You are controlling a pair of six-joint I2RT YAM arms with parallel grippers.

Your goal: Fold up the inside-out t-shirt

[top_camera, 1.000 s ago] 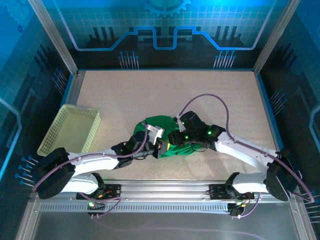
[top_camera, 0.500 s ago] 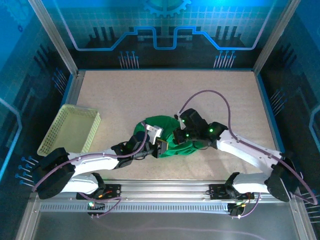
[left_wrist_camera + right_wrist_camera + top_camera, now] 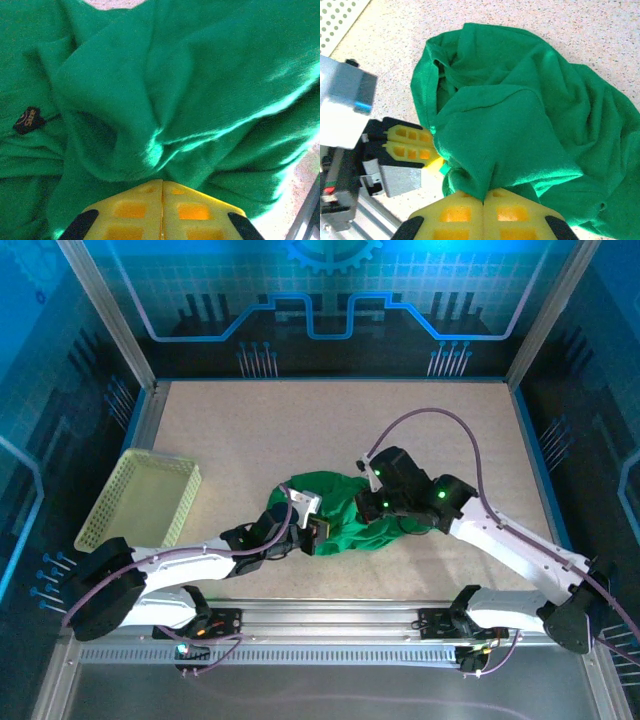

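— What's the setting?
— A speckled beige table (image 3: pixel 250 430) inside a blue-lit frame (image 3: pixel 105 315). The basket (image 3: pixel 140 500) is at left, and the inside-out t-shirt (image 3: pixel 345 515) is bunched near centre.
— And the arms?
— Both reach inward, low. The left gripper (image 3: pixel 161 184) pinches the shirt's left edge, and the right gripper (image 3: pixel 484 194) is clamped on a fold at its right.

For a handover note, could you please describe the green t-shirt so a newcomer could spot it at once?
On the speckled beige tabletop, look at the middle near the front edge. The bright-green fabric t-shirt lies crumpled there, soft and wrinkled, unlike the stiff pale yellow-green perforated plastic basket at the left edge.
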